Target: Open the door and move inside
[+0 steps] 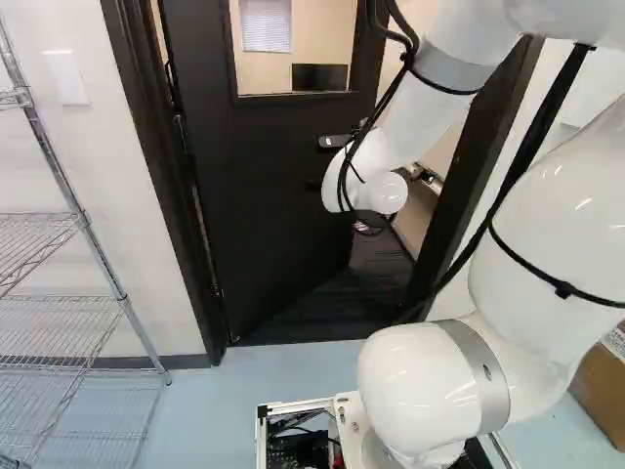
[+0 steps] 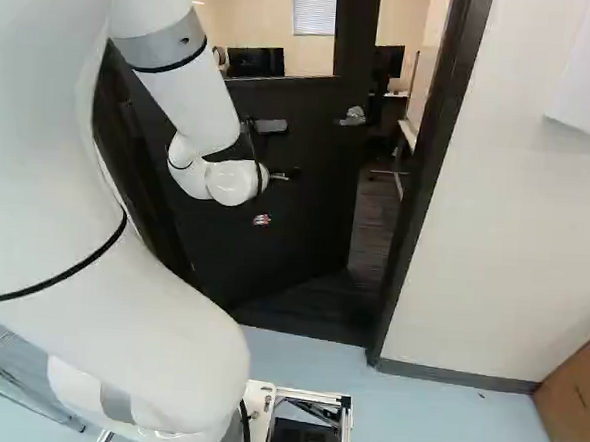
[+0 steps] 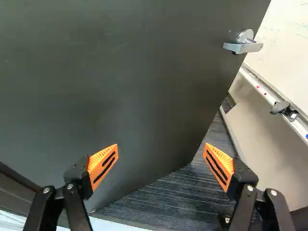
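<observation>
The black door point(image 1: 264, 186) stands partly open, swung away from me into the room beyond. Its silver lever handle point(image 2: 353, 116) is near the free edge. In the right base view my gripper point(image 2: 262, 220) is in front of the door's face, its dark body hard to make out and its fingertips not clear. The wrist view shows the gripper point(image 3: 161, 161) open and holding nothing, with the door panel point(image 3: 120, 82) ahead. There the handle point(image 3: 243, 44) lies well ahead of the fingers and off to one side, untouched. Dark floor shows past the door's free edge.
A dark frame point(image 2: 433, 179) borders the doorway. Left of it is a wire shelf point(image 1: 59, 303); cardboard boxes point(image 2: 575, 398) stand at the right. Through the opening are a desk, monitors and a whiteboard point(image 3: 284, 43) with a tray. Blue floor point(image 2: 443, 415) lies before the threshold.
</observation>
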### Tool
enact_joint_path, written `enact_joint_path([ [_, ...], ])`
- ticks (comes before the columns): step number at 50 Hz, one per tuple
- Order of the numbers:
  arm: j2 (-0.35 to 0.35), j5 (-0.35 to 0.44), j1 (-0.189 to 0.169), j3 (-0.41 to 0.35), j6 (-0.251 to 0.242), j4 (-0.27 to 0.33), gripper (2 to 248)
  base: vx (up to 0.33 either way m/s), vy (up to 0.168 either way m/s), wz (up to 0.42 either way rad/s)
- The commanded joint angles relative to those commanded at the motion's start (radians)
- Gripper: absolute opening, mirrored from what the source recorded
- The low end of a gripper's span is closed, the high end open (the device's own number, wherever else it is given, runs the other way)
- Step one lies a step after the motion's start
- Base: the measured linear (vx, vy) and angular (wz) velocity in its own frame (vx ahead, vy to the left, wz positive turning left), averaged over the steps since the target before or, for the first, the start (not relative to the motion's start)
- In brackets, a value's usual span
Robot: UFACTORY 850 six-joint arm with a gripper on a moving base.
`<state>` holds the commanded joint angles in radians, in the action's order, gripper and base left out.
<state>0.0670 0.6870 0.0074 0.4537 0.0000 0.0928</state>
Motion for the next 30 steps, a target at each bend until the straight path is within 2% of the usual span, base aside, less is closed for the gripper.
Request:
enact_joint_path([
  [30,0.000,0.000,0.000,0.000,0.000,0.000,247,0.071,0.016,-0.009],
])
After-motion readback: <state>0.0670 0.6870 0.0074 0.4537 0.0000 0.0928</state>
